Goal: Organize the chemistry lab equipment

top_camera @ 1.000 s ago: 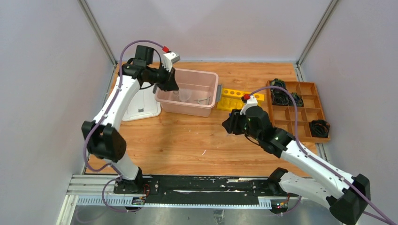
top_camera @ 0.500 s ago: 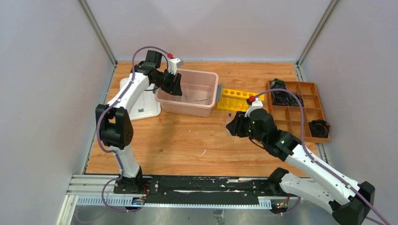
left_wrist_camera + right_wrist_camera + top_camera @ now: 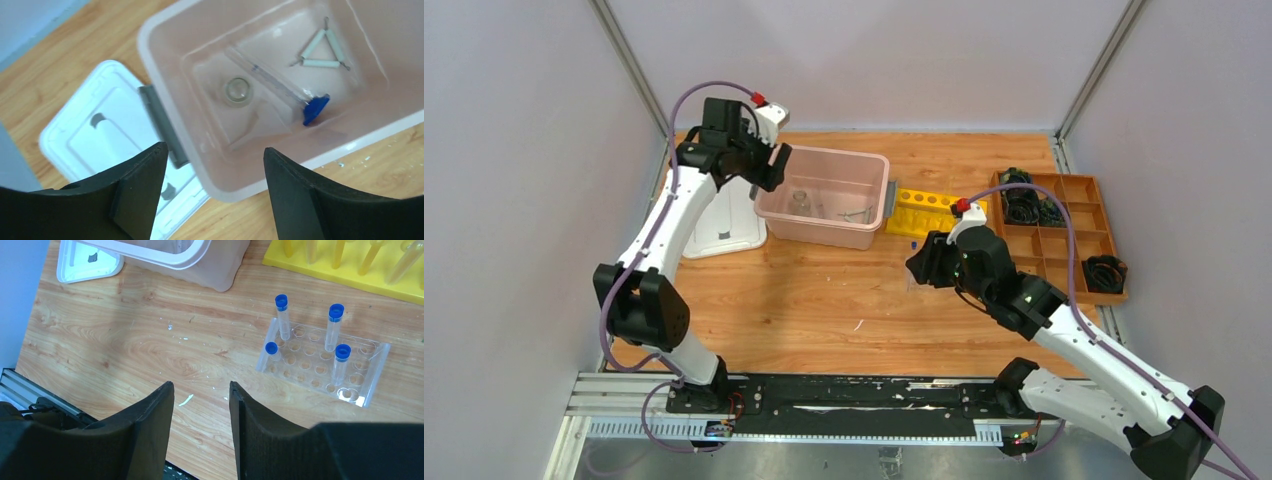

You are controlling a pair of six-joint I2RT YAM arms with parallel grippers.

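Bin inside: pink bin [image 3: 150, 60] open on top, walls all round; beaker [image 3: 238, 90], white triangle [image 3: 322, 48] and blue piece [image 3: 315, 107] on floor.
Bin L side: white lid [image 3: 75, 145] just beside.
Mid table [image 3: 150, 350]: open wood betw. bin & clear rack [image 3: 370, 375].
Rack: 4 upright tubes [image 3: 283, 320] stick up; yellow rack [image 3: 350, 285] close behind.

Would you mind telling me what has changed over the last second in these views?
The left gripper drew back up and leftward out of the pink bin; it is now open and empty, and the glass beaker sits upright on the bin floor. The right gripper barely shifted above the tube rack. Bin and rack stayed put.
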